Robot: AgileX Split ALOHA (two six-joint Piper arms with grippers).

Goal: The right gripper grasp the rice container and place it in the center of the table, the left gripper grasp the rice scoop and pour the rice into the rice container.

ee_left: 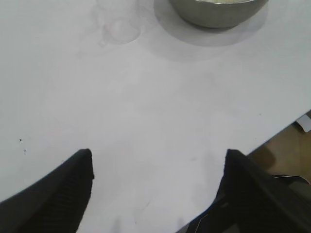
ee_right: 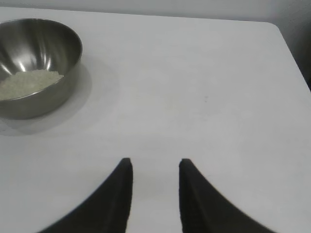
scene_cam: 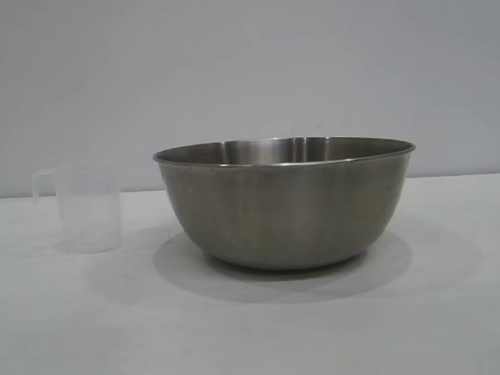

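The steel rice container stands in the middle of the white table. In the right wrist view the container holds a heap of off-white rice. The clear plastic rice scoop stands upright to the container's left, apart from it, and looks empty. In the left wrist view the scoop shows faintly beside the container. My left gripper is open wide and empty, well back from both. My right gripper is open and empty over bare table, away from the container. Neither gripper shows in the exterior view.
The table's edge runs close to the left gripper, with brown floor beyond it. The table's far corner shows in the right wrist view. A plain grey wall stands behind the table.
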